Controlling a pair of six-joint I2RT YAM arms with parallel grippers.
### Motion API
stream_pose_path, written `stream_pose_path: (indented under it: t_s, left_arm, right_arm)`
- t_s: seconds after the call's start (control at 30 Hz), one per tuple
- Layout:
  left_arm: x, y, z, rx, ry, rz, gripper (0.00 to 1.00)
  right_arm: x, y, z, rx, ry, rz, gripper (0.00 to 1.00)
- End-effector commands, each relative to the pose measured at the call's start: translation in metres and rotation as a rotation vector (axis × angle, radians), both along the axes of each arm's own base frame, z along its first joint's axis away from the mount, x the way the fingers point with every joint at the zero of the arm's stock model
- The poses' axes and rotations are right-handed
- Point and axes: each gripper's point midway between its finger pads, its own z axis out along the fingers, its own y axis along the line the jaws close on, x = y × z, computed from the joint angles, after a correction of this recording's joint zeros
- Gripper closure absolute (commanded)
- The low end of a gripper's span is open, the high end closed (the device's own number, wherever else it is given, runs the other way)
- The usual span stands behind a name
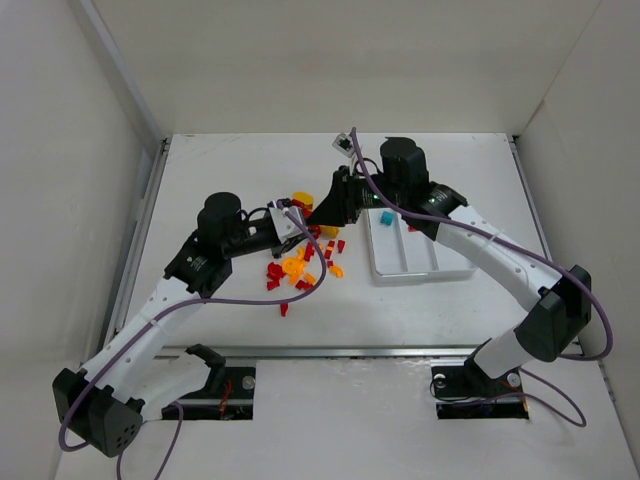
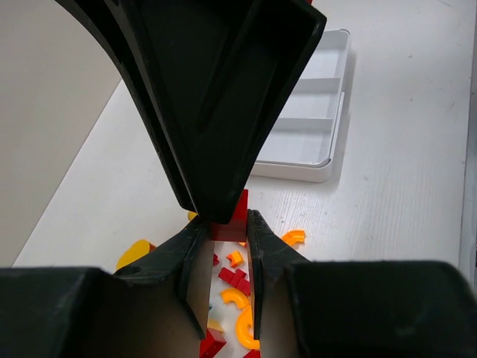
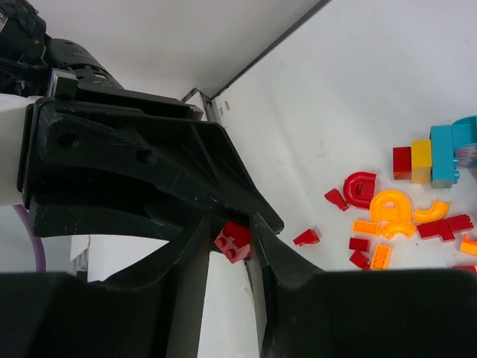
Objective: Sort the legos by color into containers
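Right now the left gripper and the right gripper meet over the far edge of the loose legos on the counter, left of the tray. The left is closed narrow and the right is opening around the same red brick. If you pull away while both pinch, the brick may twist free and drop into the pile, or the fingers may clash

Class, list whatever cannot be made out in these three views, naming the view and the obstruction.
- Top external: the tips of the left tool and right tool, and what is between them; their own wrists cover this.
- Left wrist: the far end of the red brick and part of the tray, behind the right tool.
- Right wrist: the teal brick, cut by the right edge; the tray, out of frame.
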Motion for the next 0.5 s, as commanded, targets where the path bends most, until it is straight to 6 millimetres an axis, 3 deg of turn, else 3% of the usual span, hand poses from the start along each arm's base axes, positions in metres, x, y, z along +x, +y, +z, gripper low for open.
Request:
stream_pose_path:
  t_s: [0.0, 0.3, 0.47]
  left_arm:
    - [0.003, 0.001, 0.025, -0.049, -0.091, 0.019, 1.0]
    - [0.006, 0.003, 0.02, -0.041, -0.085, 0.039, 1.0]
    - [0.006, 0.004, 0.025, -0.053, -0.094, 0.049, 1.0]
  right_arm:
    - [-0.008, 0.003, 0.011, 0.023, -0.02, 0.037, 0.66]
    - [-0.014, 0.001, 0.008, 0.016, -0.002, 0.054, 0.63]
    - [-0.005, -0.002, -0.019, -0.071, 0.042, 0.001, 0.62]
